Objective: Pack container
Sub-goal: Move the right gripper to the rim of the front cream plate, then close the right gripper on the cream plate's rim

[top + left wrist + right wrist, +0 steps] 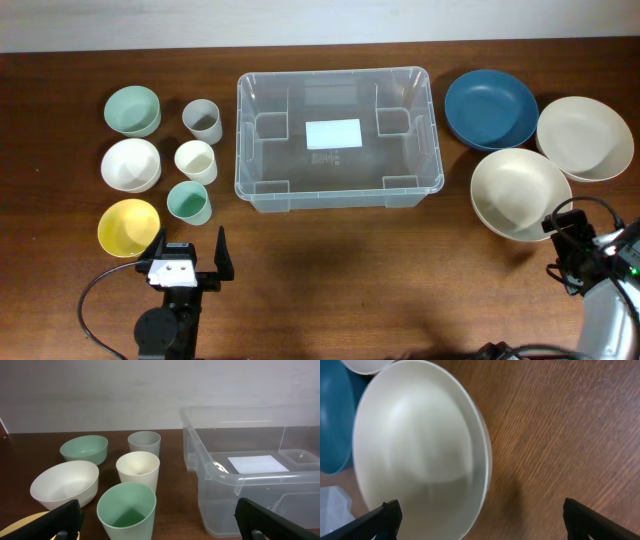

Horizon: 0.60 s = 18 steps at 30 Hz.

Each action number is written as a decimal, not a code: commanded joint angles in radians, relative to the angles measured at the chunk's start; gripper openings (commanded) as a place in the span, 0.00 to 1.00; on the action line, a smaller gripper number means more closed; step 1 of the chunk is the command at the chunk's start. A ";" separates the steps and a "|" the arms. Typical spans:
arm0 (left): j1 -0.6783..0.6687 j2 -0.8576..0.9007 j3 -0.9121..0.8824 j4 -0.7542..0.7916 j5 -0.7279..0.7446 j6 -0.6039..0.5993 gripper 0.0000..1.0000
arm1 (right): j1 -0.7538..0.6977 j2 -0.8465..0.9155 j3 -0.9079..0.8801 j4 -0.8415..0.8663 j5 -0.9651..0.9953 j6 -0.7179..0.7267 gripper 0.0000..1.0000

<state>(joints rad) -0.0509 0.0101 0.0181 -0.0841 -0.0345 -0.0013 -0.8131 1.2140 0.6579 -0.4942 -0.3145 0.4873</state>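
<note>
Between two groups on the tabletop [330, 275] stands the empty container [335, 165]. Cups [196, 160] and small bowls [131, 165] lie near the left pincer [191, 245], big bowls [520, 193] near the right pincer [482, 517]. Both are wide open and hold nothing, so probably each serves its own side.

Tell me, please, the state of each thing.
container: lidless, empty
grey cup: upright, empty
cream cup: upright, empty
teal cup: upright, empty
green bowl: empty
white bowl: empty
yellow bowl: empty
blue bowl: empty
far cream bowl: empty
near cream bowl: empty
left claw: open
right claw: open
</note>
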 commanded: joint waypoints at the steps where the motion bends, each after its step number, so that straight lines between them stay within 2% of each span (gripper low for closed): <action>1: 0.005 -0.004 -0.009 0.005 -0.011 -0.010 1.00 | -0.006 0.063 -0.008 0.042 0.007 -0.020 0.99; 10: 0.005 -0.004 -0.009 0.005 -0.011 -0.010 1.00 | -0.006 0.216 -0.008 0.198 -0.058 -0.048 0.99; 18: 0.005 -0.004 -0.009 0.005 -0.011 -0.010 1.00 | -0.006 0.245 -0.008 0.226 -0.075 -0.088 0.99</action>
<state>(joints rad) -0.0509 0.0101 0.0181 -0.0841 -0.0345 -0.0017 -0.8143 1.4475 0.6552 -0.2741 -0.3691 0.4351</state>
